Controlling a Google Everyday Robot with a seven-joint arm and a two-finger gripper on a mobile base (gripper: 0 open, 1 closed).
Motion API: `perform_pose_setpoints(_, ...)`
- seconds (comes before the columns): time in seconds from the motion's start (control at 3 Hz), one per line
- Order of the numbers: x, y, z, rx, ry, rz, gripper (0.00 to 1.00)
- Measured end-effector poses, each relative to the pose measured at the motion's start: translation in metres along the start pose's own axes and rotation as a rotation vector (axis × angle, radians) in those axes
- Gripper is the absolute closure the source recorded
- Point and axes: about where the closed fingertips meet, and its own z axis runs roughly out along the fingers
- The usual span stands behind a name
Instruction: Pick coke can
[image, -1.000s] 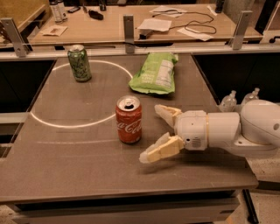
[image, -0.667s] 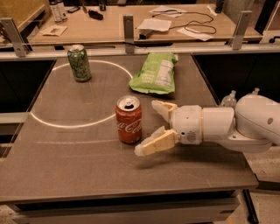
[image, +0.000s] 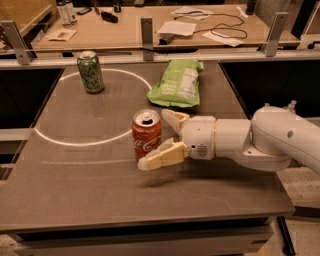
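The coke can (image: 146, 133) is red with white script and a silver top. It stands upright near the middle of the dark table (image: 90, 195). My gripper (image: 156, 137) reaches in from the right on a white arm. It is open, with one cream finger (image: 172, 118) behind the can's right side and the other finger (image: 160, 157) in front of it. The can sits partly between the fingers. I cannot tell whether they touch it.
A green patterned can (image: 90, 72) stands at the back left, inside a white circle line (image: 75, 142) drawn on the table. A green chip bag (image: 181, 84) lies behind the gripper. A desk with papers and cables (image: 200, 27) stands beyond a metal rail.
My gripper has moved left toward the coke can, and its fingers now straddle the can's right side. The can has not moved.
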Motion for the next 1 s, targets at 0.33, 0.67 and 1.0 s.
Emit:
perform_pose_setpoints(0.33,-0.006,0.004,0.018,-0.011,-0.027,0.019,0.0)
perform_pose_setpoints(0.67,-0.014,0.011,0.034,-0.032,-0.049,0.032,0.16)
perform_pose_setpoints(1.0,-0.02,0.014,0.041,-0.051,-0.064,0.031,0.41)
